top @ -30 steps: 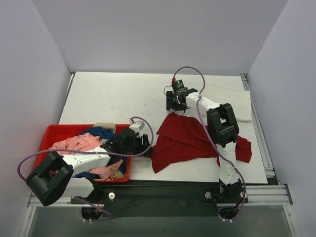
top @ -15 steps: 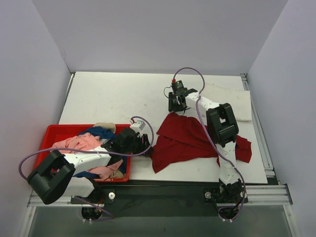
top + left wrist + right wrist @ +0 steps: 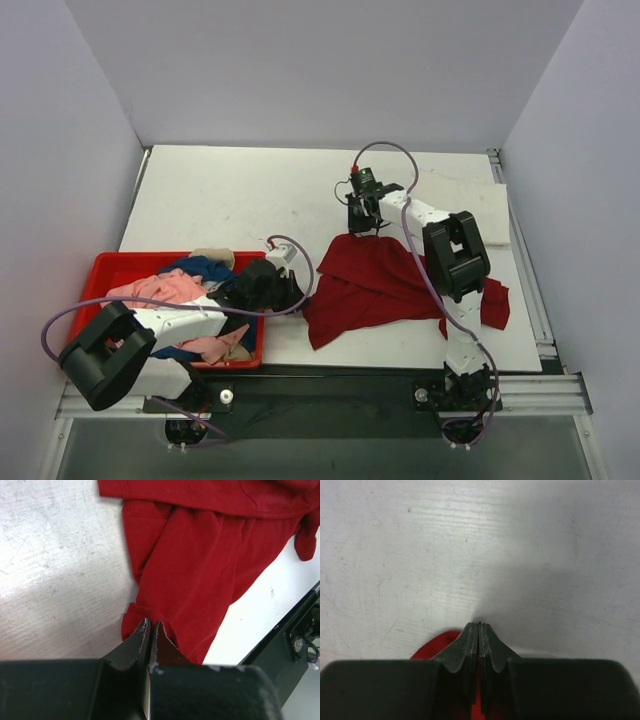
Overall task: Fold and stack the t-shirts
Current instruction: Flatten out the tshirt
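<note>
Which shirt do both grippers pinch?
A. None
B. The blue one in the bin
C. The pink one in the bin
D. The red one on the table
D: the left gripper and the right gripper are each closed on an edge of the red shirt, which lies on the table.

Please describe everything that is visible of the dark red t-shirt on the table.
The dark red t-shirt is soft, matte cloth of one plain colour. It is not folded and lies spread in loose wrinkles on the white table, to the right of the red bin. The left gripper is shut on its left edge, and the right gripper is shut on its far edge. The right arm crosses above it.
</note>
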Controlling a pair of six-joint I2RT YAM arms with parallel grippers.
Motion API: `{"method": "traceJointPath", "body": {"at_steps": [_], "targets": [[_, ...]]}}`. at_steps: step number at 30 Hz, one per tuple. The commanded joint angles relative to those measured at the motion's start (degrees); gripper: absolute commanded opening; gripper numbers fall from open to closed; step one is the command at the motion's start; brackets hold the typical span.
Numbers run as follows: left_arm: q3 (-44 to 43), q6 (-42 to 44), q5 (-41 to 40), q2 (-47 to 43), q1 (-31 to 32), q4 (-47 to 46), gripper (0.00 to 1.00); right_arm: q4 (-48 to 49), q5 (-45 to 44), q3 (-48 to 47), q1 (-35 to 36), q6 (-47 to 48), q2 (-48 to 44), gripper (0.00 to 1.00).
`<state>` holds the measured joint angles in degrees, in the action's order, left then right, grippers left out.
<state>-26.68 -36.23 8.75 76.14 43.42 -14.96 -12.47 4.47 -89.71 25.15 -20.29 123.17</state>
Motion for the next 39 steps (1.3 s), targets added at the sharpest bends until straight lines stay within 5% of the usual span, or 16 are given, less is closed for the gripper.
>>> {"method": "traceJointPath", "body": {"at_steps": [1, 13, 21, 22, 25, 28, 34, 39], "targets": [[-1.8, -0.2, 0.3, -0.8, 0.0, -4.5, 0.0, -3.6, -1.0, 1.1, -0.4, 0.3, -7.1, 0.0], [-11.7, 6.7, -3.7, -6.5, -6.5, 3.0, 0.0, -1.7, -7.3, 9.7, -5.3, 2.0, -31.5, 0.0], [-11.4, 6.5, -1.5, -1.7, -9.8, 2.9, 0.0, -0.8, -5.0, 14.0, -6.7, 1.3, -35.2, 0.0], [-11.2, 6.5, -2.8, -1.3, -9.9, 3.0, 0.08, -0.2, -3.3, 14.8, -6.8, 0.8, -34.8, 0.0], [-10.9, 7.1, -5.5, -0.2, -9.9, 4.7, 0.63, 1.2, 0.1, 18.1, -6.6, -1.1, -34.8, 0.0], [-9.3, 7.0, -7.7, -2.0, -9.0, 6.5, 0.74, 2.3, 1.8, 21.2, -5.9, -2.0, -35.9, 0.0], [-5.8, 5.5, -17.4, -8.8, -1.5, 9.3, 0.73, 3.3, 1.8, 25.9, -4.6, -3.0, -39.9, 0.0], [-2.9, 1.3, -22.6, -9.4, 3.4, 12.3, 0.6, 3.3, 1.6, 27.9, -2.6, -3.4, -42.1, 0.0]]}}
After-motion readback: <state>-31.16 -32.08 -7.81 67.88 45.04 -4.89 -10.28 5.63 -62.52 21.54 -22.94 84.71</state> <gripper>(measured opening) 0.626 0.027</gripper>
